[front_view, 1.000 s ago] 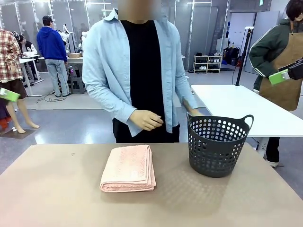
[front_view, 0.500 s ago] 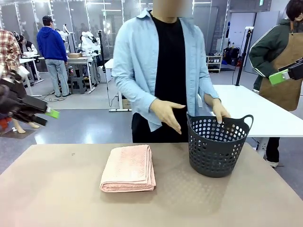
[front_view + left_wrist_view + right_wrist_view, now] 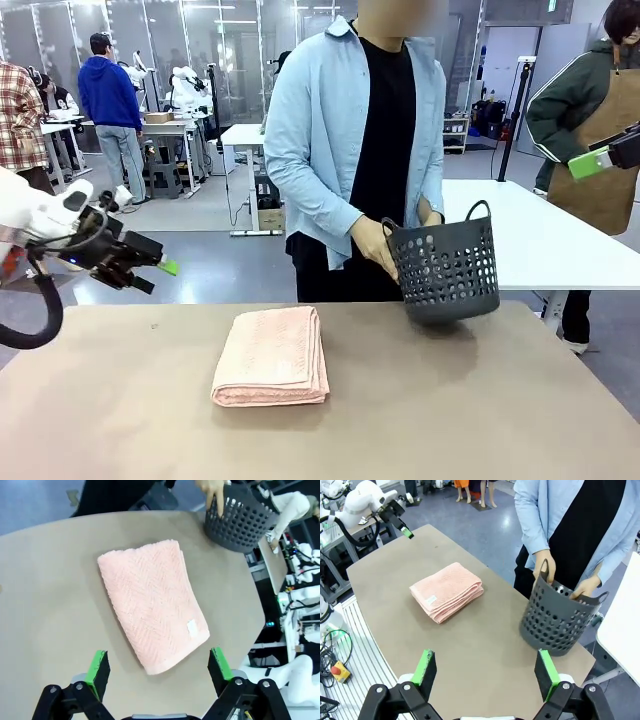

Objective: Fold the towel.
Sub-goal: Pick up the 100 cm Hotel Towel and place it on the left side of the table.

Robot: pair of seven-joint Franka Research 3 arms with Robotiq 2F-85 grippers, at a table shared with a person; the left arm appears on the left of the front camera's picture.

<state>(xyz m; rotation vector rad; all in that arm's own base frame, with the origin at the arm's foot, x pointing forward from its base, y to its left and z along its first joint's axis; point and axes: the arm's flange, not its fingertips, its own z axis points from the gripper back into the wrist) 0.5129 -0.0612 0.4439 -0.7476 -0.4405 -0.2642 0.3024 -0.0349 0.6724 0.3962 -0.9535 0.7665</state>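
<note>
Towel (image 3: 271, 355) lying folded on tabletop (image 3: 120, 420), just left of basket (image 3: 445, 268) being lifted by person's hands (image 3: 372, 243). Left gripper (image 3: 160, 266) and right gripper (image 3: 485, 672) hanging spread, empty. Possibly snagging stacked layers, unfolding them, if grabbing carelessly.

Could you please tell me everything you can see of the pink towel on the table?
The towel is salmon-pink terry cloth with a herringbone weave, folded into a neat oblong stack of several layers. A small pale label sits near one corner. It lies flat on the brown table, left of the dark basket and apart from it. Nothing touches it but the table.
</note>
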